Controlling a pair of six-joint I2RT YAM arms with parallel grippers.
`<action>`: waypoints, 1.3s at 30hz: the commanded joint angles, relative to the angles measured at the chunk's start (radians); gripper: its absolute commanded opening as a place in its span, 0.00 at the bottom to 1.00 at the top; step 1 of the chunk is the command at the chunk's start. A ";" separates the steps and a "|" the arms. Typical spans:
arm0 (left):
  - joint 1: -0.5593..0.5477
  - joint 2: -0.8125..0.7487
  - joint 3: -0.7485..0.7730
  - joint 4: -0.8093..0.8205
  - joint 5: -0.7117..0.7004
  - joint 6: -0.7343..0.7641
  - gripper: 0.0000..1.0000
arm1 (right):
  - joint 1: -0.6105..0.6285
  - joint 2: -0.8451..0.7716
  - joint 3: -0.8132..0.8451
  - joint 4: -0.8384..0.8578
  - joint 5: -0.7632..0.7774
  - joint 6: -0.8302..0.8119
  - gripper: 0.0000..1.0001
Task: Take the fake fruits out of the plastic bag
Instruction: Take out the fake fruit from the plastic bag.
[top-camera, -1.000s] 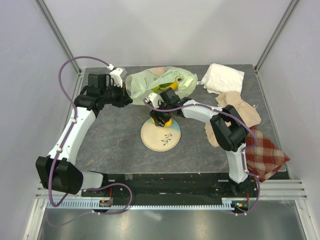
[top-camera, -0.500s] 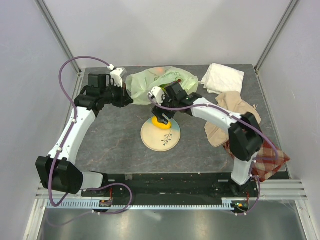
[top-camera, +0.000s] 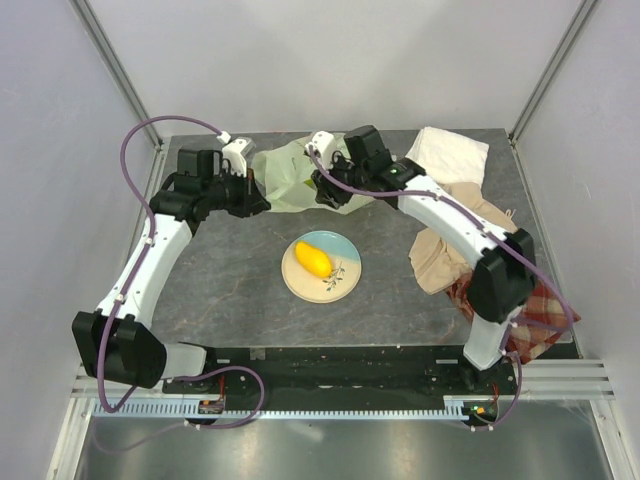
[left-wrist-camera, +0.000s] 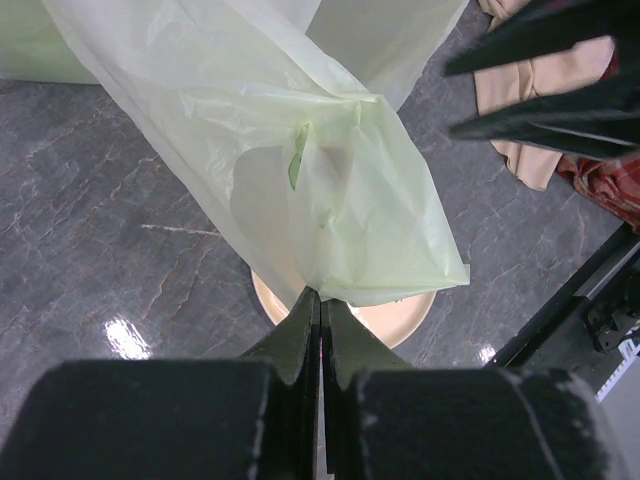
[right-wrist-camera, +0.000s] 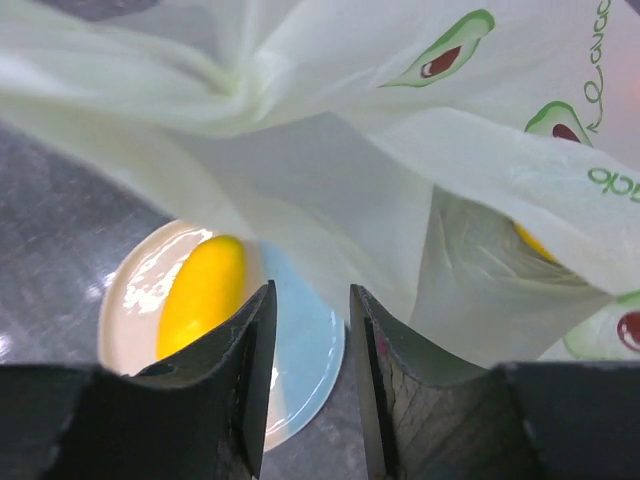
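The pale-green plastic bag (top-camera: 285, 172) lies at the back of the table. My left gripper (top-camera: 250, 190) is shut on its edge and holds it up; in the left wrist view the film (left-wrist-camera: 300, 150) hangs from the closed jaws (left-wrist-camera: 320, 293). My right gripper (top-camera: 335, 195) is open and empty, close to the bag (right-wrist-camera: 330, 180), with the jaws (right-wrist-camera: 310, 300) apart. A yellow mango (top-camera: 312, 259) lies on the plate (top-camera: 345, 285), and it also shows in the right wrist view (right-wrist-camera: 200, 295). Another yellow fruit (right-wrist-camera: 535, 240) shows through the bag.
A white cloth (top-camera: 450, 155) lies at the back right. A beige cloth (top-camera: 470, 225) and a plaid cloth (top-camera: 535, 310) lie along the right side under my right arm. The plate (right-wrist-camera: 310, 350) sits just in front of the bag.
My right gripper has let go of the yellow mango on the plate, lifted, and moved back to the bag. The left gripper has kept its hold on the bag.
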 joint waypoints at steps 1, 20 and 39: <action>0.001 -0.006 0.030 -0.032 0.042 0.029 0.01 | -0.012 0.165 0.087 0.095 0.036 -0.039 0.42; 0.001 0.131 0.115 -0.171 0.054 0.182 0.03 | -0.151 0.613 0.390 0.424 0.072 0.237 0.79; 0.001 0.166 0.130 -0.182 0.023 0.190 0.02 | -0.164 0.759 0.454 0.634 -0.080 0.482 0.74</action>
